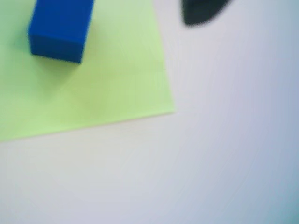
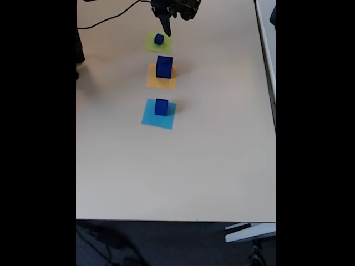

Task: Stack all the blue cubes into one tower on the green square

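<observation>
While your claw [image 2: 166,25] hangs just beyond the green square [image 2: 158,41], part open, the smallest cube [image 2: 159,39] sits alone on it.

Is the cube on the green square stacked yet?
No. One small blue cube sits alone on the green square; nothing rests on top.

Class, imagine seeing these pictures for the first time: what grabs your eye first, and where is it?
In the fixed view, three coloured paper squares run in a line up the pale table, each carrying one dark blue cube: the green square farthest, then the orange square, and the light-blue square nearest. The dark pincer hangs just beyond the green one.
</observation>
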`<state>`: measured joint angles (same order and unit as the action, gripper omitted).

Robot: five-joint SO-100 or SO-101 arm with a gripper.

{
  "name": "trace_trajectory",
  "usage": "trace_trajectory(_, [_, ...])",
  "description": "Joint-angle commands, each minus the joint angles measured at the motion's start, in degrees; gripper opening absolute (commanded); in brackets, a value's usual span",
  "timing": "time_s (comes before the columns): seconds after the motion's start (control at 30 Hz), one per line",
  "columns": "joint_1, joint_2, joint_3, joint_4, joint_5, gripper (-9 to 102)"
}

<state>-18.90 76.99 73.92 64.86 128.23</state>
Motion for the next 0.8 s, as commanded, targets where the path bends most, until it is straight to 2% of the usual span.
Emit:
trace_trajectory(0.0, [-1.0, 0.3, 1.4, -2.2, 1.6, 36])
trace_trajectory(0.17, [-1.3, -0.7, 6.6, -6.2, 1.9, 36])
trace_trajectory(0.43, [-3.3, -4.1, 7.8, -6.9, 6.9, 38])
trace_trajectory(0.77, [-3.4, -5.4, 11.2, -8.1, 5.9, 35])
